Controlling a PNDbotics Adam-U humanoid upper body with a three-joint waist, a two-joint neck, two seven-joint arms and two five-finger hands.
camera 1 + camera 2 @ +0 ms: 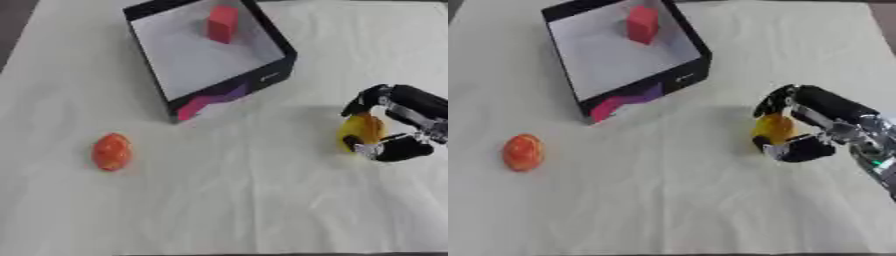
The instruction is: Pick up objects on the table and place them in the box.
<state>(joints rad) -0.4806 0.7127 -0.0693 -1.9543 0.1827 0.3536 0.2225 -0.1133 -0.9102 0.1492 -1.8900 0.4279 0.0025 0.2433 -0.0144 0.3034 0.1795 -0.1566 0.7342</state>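
Both head eyes look steeply down, sharing the table (262,210) and box (271,75).

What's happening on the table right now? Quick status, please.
Right hand curled round a yellow object; left hand not in view. Red block already in the box. Orange object waits on the table. Nothing blocking.

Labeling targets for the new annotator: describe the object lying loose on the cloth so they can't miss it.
Start at the black box at the top of the white cloth, then look down and toward the robot's left. The orange-red egg-shaped object lies alone there, untouched, unlike the yellow object in the right hand.
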